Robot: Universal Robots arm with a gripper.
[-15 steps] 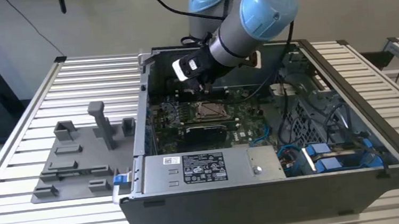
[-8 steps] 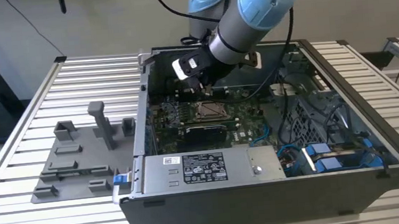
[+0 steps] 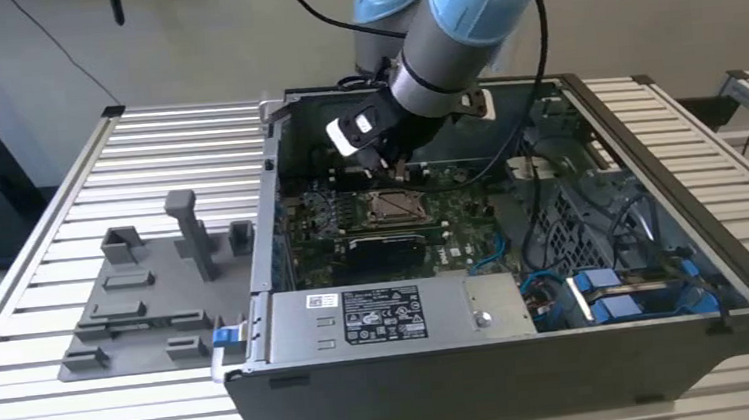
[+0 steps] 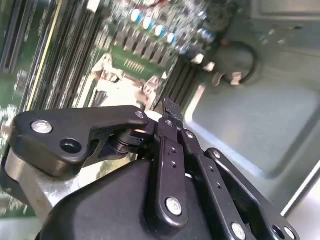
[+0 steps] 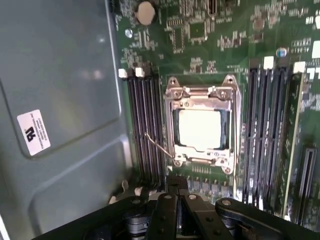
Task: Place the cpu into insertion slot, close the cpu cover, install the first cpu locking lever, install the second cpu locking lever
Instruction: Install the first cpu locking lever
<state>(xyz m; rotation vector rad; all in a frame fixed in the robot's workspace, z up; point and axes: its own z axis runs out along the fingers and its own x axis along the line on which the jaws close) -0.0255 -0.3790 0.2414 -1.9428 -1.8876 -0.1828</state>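
Slatted table [image 3: 143, 158] under open computer case [image 3: 495, 381]. On green board [image 5: 200, 45] inside, chip [image 5: 200, 129] seated in socket [image 5: 231, 165], metal cover [image 5: 200, 92] down around it, one thin lever [image 5: 156, 144] sticking out alongside. Gripper [image 5: 175, 181] near socket, closed together, empty.

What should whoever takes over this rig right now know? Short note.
The gripper: fingers shut, nothing seen between them, hovering over the circuit board close beside the insertion slot.
Things: the cpu sits in the slot; the cpu cover looks lowered over it.
Done: cpu placed, cover apparently closed.
Left: one wire locking lever stands loose at the slot's side and looks unlatched. I cannot tell the state of the other lever.
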